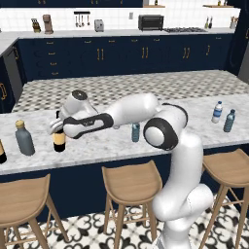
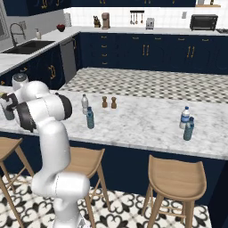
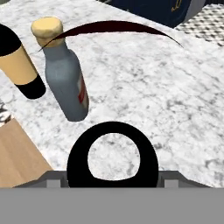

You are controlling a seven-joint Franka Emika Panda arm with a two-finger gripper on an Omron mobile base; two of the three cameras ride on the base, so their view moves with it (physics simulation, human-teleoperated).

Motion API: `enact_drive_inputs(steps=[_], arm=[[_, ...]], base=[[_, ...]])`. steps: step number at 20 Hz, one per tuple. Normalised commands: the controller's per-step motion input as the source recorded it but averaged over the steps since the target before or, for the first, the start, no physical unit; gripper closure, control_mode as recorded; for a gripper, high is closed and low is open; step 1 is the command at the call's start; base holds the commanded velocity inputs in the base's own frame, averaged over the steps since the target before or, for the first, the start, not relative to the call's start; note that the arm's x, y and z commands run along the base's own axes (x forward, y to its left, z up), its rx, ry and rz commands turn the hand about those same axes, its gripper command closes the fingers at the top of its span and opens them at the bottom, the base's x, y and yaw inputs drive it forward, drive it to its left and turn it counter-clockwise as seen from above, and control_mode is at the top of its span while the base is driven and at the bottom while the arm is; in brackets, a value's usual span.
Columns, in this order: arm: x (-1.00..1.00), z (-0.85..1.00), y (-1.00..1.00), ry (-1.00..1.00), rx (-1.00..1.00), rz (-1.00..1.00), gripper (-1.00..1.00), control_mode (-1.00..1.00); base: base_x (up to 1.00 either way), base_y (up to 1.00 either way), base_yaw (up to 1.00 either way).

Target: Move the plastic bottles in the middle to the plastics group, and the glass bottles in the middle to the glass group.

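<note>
Far left of the counter: the glass group, with the dark bottle at the frame edge and the squat grey bottle just right of it. Next right, the wine bottle is held upright over the marble, with the gripper at its neck. The fingers look closed around the neck, bottle base apparently not yet down on the counter. In the hand view the camera looks down the black bottle, with the grey bottle near and apart.

Step in hand, by my read: wine bottle being carried to the glass group, nearly done. Next: carry it further left and lower it, still gripped, avoid bumping the grey bottle.

Middle: teal bottle and clear bottle, not yet moved; two brown shakers beyond them. Far right: the plastics group, well apart.
</note>
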Motion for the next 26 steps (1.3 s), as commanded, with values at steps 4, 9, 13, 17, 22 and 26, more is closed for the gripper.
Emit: enact_drive_inputs(steps=[4,9,13,17,22,26], arm=[[0.28,0.00,0.36,0.01,0.00,0.00,1.00,-1.00],[0.07,-0.01,0.34,0.00,0.00,0.00,1.00,-1.00],[0.02,-0.11,0.13,0.00,0.00,0.00,1.00,-1.00],[0.05,-0.29,0.01,0.00,0.00,0.00,1.00,-1.00],[0.00,-0.39,0.00,0.00,0.00,0.00,1.00,-1.00],[0.01,-0.16,0.00,0.00,0.00,0.00,1.00,-1.00]], base=[[0.00,0.00,0.00],[0.00,0.00,0.00],[0.00,0.00,0.00],[0.00,0.00,0.00],[0.00,0.00,0.00],[0.00,0.00,0.00]])
